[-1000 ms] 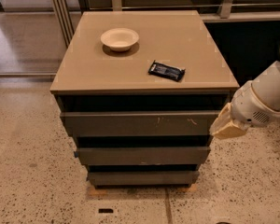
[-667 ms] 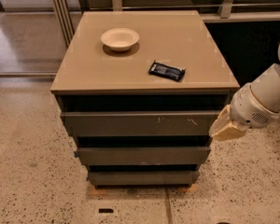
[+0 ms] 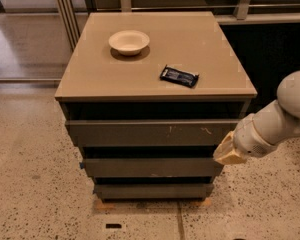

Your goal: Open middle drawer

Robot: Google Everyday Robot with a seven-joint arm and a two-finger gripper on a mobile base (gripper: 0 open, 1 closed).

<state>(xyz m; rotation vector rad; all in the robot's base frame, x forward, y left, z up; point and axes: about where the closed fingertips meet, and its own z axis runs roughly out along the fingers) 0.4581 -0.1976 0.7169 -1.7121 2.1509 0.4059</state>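
Starting farthest left of the pincer (image 3: 228,154), a small blue bit (image 3: 82,165) sticks out at the left end of the middle drawer (image 3: 150,167). This plain dark grey-brown front runs rightward at about the pincer's height, and its right end reaches the pincer's tan tip. Just above it, and level with the top of the pincer, sits the widest front (image 3: 140,132), which carries pale scratch marks (image 3: 206,130) near its right end. Below the pincer and to its left lies the narrowest front (image 3: 152,190), close to the speckled floor (image 3: 30,184). Higher up on the tan surface (image 3: 90,79), a pale bowl (image 3: 129,42) stands well up and to the left of the pincer. A dark snack packet (image 3: 179,76) lies flat, nearer the pincer but well apart from it. The pincer hangs at the right edge of the cabinet, pointing left at the middle drawer's upper right corner. Whether it touches the front cannot be told, but it is pressed together. The white arm (image 3: 275,124) rises behind it to the right.
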